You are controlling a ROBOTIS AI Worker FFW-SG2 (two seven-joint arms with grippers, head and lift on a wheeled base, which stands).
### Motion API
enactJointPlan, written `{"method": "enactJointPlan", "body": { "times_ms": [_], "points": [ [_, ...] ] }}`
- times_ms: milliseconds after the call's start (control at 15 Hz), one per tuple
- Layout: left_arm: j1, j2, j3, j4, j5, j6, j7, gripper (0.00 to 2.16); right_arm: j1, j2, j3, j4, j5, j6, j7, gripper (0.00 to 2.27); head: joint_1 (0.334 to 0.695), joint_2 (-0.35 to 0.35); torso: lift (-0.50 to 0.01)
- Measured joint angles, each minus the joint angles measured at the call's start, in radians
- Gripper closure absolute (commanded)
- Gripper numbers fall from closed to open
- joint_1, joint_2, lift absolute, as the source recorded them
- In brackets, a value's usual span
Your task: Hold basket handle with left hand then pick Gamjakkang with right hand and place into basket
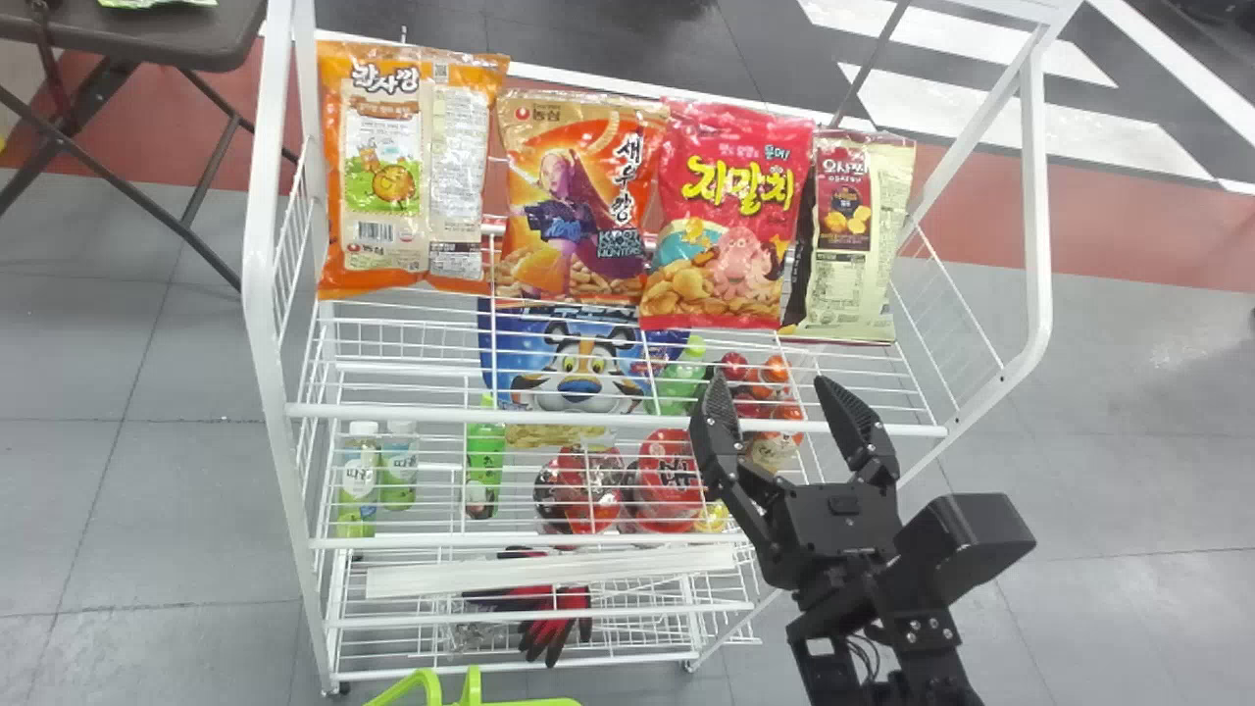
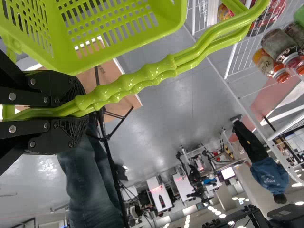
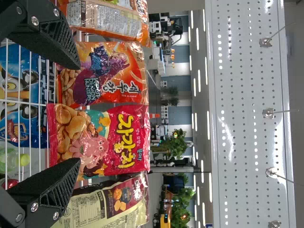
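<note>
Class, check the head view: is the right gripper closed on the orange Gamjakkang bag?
No, the right gripper is open, its fingers apart and well to the right of the Gamjakkang bag.

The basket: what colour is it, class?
The basket is bright lime green, seen best in the left wrist view.

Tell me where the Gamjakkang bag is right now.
In the head view, the Gamjakkang bag stands at the far left end of the white rack's top shelf, beside the orange-and-gold snack bag with the purple-haired figure.
</note>
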State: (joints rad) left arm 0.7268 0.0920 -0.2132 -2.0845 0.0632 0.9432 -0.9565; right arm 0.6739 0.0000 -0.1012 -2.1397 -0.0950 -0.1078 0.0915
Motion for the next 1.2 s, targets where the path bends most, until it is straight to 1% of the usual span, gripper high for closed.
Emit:
{"method": "enactJointPlan", "body": {
  "times_ms": [600, 800, 933, 1200],
  "points": [
    [0.0, 0.002, 0.0, 0.0, 0.0, -0.001, -0.004, 2.13, -0.005, 0.0, 0.0, -0.004, 0.004, 0.003, 0.002, 0.13, 0.695, -0.35, -0.019],
    [0.0, 0.001, 0.0, 0.001, 0.0, -0.011, -0.015, 2.14, -0.036, 0.0, 0.017, 0.001, 0.01, 0.029, 0.006, 0.13, 0.695, -0.35, -0.019],
    [-0.001, 0.0, 0.0, 0.005, -0.003, -0.019, -0.019, 2.13, -0.085, 0.0, 0.056, 0.008, 0.028, 0.084, 0.006, 0.13, 0.695, -0.35, -0.019],
    [-0.003, -0.004, 0.001, 0.014, -0.006, -0.02, -0.016, 2.13, -0.216, 0.0, 0.189, 0.084, 0.114, 0.163, -0.008, 0.13, 0.695, -0.35, -0.019]
  ]
}}
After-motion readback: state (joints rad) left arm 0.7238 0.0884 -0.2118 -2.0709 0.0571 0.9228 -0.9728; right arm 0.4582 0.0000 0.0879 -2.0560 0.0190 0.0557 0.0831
